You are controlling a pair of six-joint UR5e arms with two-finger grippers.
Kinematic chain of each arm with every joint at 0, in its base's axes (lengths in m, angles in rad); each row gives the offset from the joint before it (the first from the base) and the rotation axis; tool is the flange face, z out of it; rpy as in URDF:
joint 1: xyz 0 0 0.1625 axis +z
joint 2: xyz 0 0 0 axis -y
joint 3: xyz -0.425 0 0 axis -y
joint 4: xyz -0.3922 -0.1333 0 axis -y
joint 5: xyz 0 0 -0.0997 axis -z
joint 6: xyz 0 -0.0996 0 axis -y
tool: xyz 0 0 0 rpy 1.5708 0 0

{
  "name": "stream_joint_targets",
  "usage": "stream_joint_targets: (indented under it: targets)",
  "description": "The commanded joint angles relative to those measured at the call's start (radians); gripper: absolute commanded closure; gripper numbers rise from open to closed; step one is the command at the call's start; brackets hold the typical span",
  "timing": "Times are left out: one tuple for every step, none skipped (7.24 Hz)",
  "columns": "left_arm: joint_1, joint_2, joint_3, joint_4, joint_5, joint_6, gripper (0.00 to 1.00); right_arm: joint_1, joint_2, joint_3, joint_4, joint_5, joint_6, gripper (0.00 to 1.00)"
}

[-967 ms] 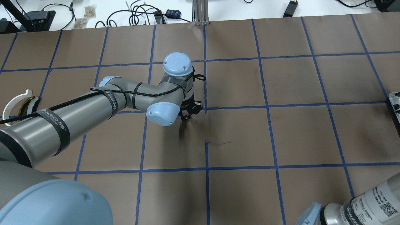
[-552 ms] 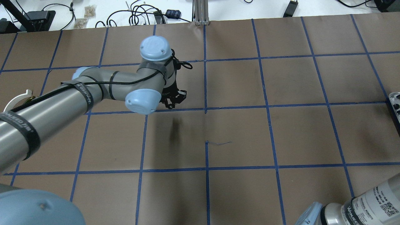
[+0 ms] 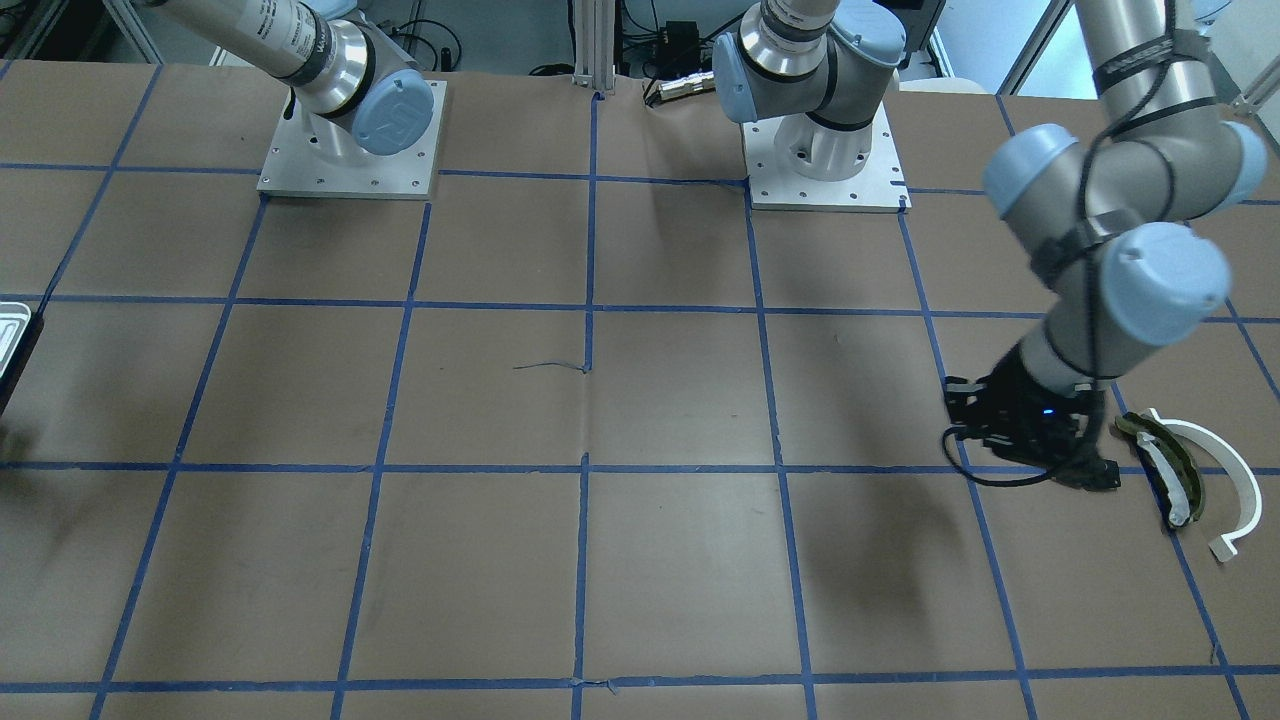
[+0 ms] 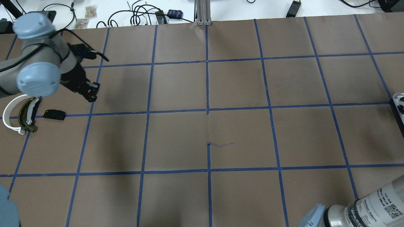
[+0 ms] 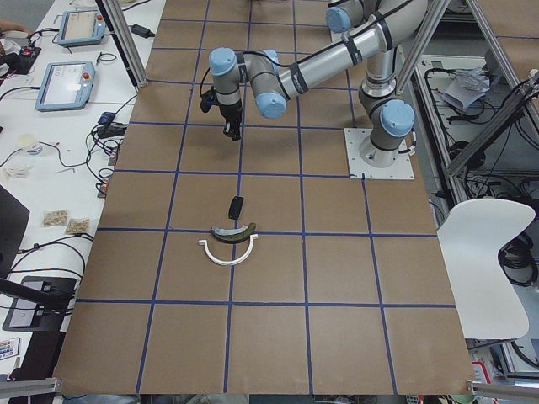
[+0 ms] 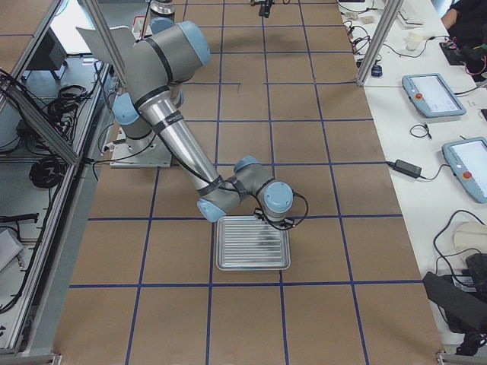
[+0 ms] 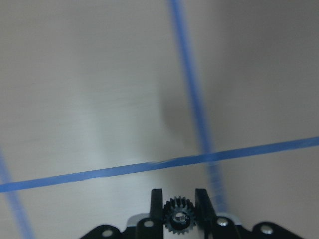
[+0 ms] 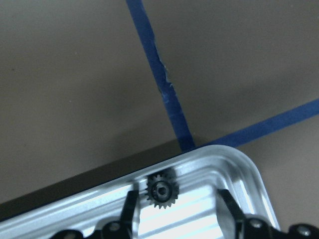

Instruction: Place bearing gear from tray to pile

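Left tool [image 7: 179,198] pinches bearing gear [image 7: 178,217] over bench [image 4: 240,132]; pile [image 4: 26,113] lies to its left, black plate [image 4: 54,114] closest. Right tool [image 8: 178,204] hangs wide over tray [image 8: 234,164] corner, second gear [image 8: 160,190] resting there ungripped.

**Q:** What occupies the lower edge?
**A:** The left gripper [image 7: 179,200]. Its two black fingers [image 7: 157,206] press from either side on a small black toothed gear with a central bore [image 7: 178,218].
**Q:** And the background?
**A:** A blurred tan paper-covered tabletop [image 7: 89,84] crossed by blue tape lines [image 7: 149,167]. One near-horizontal line and one near-vertical line meet just above and right of the gripper, and a third clips the lower-left corner.
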Motion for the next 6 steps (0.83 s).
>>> stream_joint_targets:
  targets:
    - [0.252, -0.038, 0.000, 0.049, -0.004, 0.353, 1.00, 0.000, -0.001, 0.010, 0.000, 0.002, -0.002, 0.62]
    - [0.290, -0.075, -0.005, 0.112, -0.006, 0.396, 1.00, 0.000, -0.007, 0.016, 0.000, 0.002, -0.002, 0.68]
    - [0.297, -0.097, -0.028, 0.117, -0.007, 0.396, 1.00, 0.000, -0.019, 0.021, 0.001, -0.001, 0.000, 0.74]
    - [0.308, -0.098, -0.069, 0.155, -0.007, 0.396, 1.00, 0.002, -0.021, 0.029, 0.000, -0.002, 0.000, 0.78]
    - [0.319, -0.109, -0.094, 0.232, -0.001, 0.391, 1.00, 0.002, -0.022, 0.030, 0.000, -0.004, 0.001, 0.84]
    - [0.319, -0.118, -0.101, 0.240, -0.001, 0.390, 0.91, 0.002, -0.039, 0.030, 0.000, -0.004, 0.004, 0.85]
